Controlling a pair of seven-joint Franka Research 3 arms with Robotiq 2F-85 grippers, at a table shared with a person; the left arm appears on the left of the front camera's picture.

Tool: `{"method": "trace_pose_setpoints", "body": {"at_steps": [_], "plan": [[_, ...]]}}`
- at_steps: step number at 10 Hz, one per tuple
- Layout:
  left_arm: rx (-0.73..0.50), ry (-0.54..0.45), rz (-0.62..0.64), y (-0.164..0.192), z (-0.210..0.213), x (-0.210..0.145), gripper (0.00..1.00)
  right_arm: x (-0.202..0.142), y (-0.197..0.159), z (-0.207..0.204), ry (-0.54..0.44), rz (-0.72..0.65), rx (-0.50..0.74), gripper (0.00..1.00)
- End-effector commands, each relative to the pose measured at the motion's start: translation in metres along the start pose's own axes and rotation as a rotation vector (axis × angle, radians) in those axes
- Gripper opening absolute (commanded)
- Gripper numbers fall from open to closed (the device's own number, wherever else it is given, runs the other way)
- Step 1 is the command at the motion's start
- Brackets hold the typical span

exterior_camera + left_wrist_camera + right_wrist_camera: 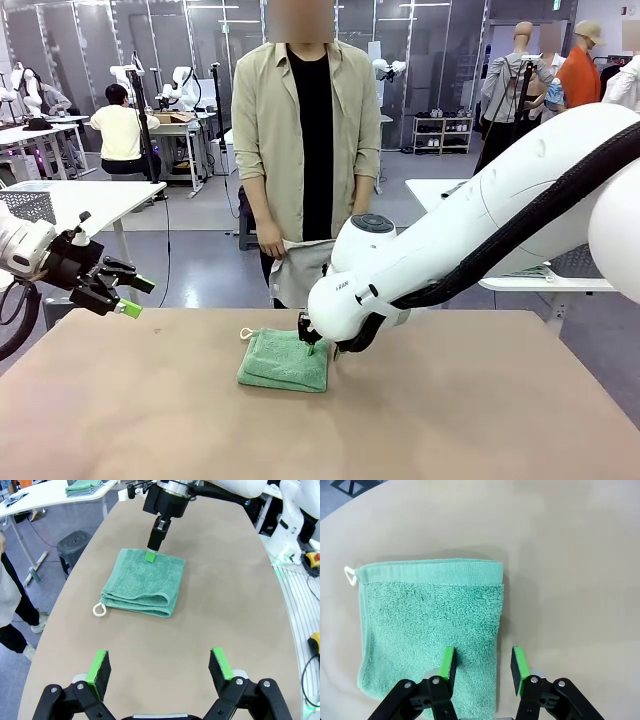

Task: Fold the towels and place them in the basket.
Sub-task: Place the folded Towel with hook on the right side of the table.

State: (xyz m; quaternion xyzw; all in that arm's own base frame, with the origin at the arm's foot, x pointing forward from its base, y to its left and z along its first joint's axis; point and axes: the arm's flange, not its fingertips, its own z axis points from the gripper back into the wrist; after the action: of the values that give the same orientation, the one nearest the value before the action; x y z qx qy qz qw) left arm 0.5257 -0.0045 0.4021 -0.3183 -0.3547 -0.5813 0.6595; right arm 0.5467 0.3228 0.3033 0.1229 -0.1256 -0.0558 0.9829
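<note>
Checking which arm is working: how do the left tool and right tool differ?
The left tool hangs at the left edge of the table, away from the green towel; the right tool is down at the towel. The left tool's jaws stand wide; the right tool's are narrower, straddling the towel's edge. Both are open, holding nothing.

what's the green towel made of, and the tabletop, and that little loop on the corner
Green towel: looks like terry cloth, matte, with a fuzzy pile and a flat woven band along one edge.
Tabletop: smooth, matte tan surface, possibly laminate; the look leaves it open.
Loop: thin white cord, probably fabric.
</note>
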Motion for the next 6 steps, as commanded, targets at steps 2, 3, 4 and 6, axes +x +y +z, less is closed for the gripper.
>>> {"method": "trace_pose_setpoints", "body": {"at_steps": [2,3,4,6], "plan": [[-0.003,0.006,0.006,-0.0006,0.0006,0.0000,1.00,0.0041,0.0043,-0.0080,0.014,-0.022,0.009,0.57],[-0.003,0.006,0.006,-0.0006,0.0006,0.0000,1.00,0.0043,0.0038,-0.0093,0.016,-0.022,0.013,0.57],[-0.003,0.006,0.006,-0.0006,0.0006,0.0000,1.00,0.0046,0.0028,-0.0103,0.020,-0.023,0.014,0.57],[-0.003,0.006,0.006,-0.0006,0.0006,0.0000,1.00,0.0040,0.0038,-0.0111,0.028,-0.020,0.018,0.38]]}}
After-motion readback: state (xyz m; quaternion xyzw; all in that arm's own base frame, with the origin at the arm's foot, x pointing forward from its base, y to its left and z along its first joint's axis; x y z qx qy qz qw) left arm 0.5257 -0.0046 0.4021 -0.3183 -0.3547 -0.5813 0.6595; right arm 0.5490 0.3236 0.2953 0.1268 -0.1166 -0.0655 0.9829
